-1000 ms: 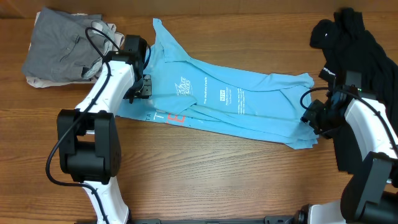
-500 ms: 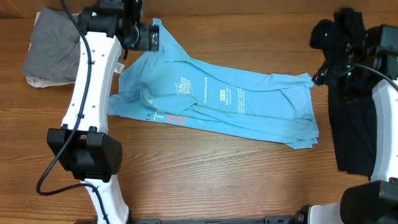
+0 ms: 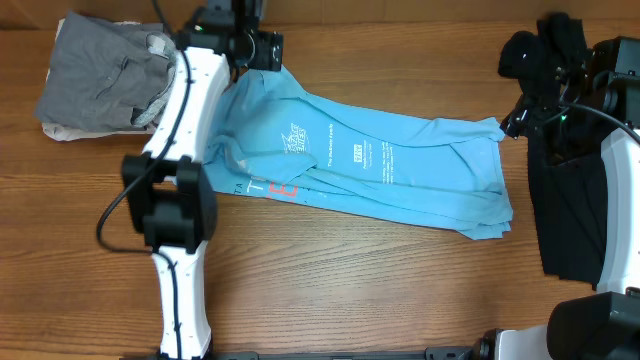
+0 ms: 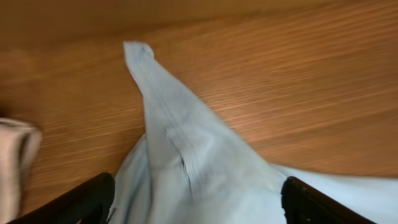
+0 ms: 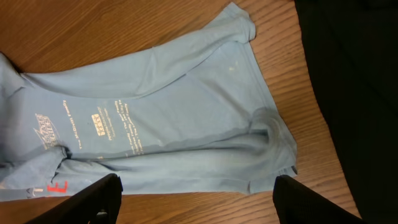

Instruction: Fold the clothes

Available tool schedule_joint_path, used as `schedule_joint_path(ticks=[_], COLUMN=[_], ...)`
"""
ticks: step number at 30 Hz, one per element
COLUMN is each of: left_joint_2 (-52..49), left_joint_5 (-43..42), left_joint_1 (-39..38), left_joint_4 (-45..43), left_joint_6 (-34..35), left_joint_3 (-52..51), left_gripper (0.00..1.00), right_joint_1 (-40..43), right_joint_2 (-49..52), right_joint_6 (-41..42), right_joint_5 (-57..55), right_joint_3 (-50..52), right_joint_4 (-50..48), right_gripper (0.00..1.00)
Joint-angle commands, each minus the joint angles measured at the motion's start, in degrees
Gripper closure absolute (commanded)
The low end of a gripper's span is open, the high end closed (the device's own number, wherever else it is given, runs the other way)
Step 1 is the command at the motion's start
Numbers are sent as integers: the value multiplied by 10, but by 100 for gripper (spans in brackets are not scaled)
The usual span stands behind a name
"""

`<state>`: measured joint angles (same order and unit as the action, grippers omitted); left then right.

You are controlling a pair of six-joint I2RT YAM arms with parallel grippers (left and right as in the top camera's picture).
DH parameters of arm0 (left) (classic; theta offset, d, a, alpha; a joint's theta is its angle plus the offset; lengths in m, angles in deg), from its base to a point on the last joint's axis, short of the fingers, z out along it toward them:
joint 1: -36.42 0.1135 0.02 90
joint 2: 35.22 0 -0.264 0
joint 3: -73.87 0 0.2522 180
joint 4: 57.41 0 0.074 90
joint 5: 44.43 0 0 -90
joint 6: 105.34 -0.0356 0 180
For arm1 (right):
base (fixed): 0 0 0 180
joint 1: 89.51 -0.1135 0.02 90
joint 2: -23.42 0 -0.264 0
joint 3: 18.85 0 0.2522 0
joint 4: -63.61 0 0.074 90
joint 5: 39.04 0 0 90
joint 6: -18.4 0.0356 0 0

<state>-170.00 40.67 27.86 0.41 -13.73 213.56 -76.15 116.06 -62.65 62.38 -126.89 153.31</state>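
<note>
Sky-blue T-shirt (image 3: 370,160) lies rumpled on the bench (image 3: 350,290), one end under the spread, empty left pincer (image 4: 199,202), the other under the spread, empty right pincer (image 5: 196,199); a clean fold likely needs matching edges pinched squarely.

The white-and-black jointed left arm (image 3: 185,105) reaches from its black base at the near edge to the far side. Its black two-finger left gripper (image 3: 265,48) is turned inward there, and the wrist view shows the dark fingers (image 4: 87,200) spread wide. The matching white-and-black right arm (image 3: 622,200) rises along the right edge and bends inward, its black right gripper (image 3: 515,118) raised, fingers (image 5: 99,198) likewise far apart.
</note>
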Motion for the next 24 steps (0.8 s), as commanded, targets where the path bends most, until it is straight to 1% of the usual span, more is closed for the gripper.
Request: schedule_joint_path(ticks=[1, 4, 7, 10, 15, 20, 24], left_joint_2=[-43, -67, -101, -122, -148, -159, -168], left_joint_5=[16, 35, 40, 41, 69, 69, 86], left_joint_1=[-2, -2, -2, -2, 1, 9, 12], left_joint_4=[-28, -69, -136, -159, -186, -211, -236], left_joint_6=[24, 47, 70, 76, 78, 94, 102], left_joint_3=[3, 3, 3, 3, 3, 3, 2], left_gripper=[15, 15, 16, 17, 17, 17, 16], right_joint_1=[-3, -3, -3, -3, -3, -3, -3], right_joint_2=[-3, -3, -2, -2, -2, -2, -2], right_joint_6=[-5, -5, -5, -5, -5, -5, -5], right_joint_5=[3, 2, 2, 2, 2, 3, 3], right_joint_3=[-9, -9, -2, 2, 2, 2, 2], right_joint_4=[2, 5, 1, -1, -2, -2, 1], right_gripper=[18, 18, 18, 18, 18, 18, 18])
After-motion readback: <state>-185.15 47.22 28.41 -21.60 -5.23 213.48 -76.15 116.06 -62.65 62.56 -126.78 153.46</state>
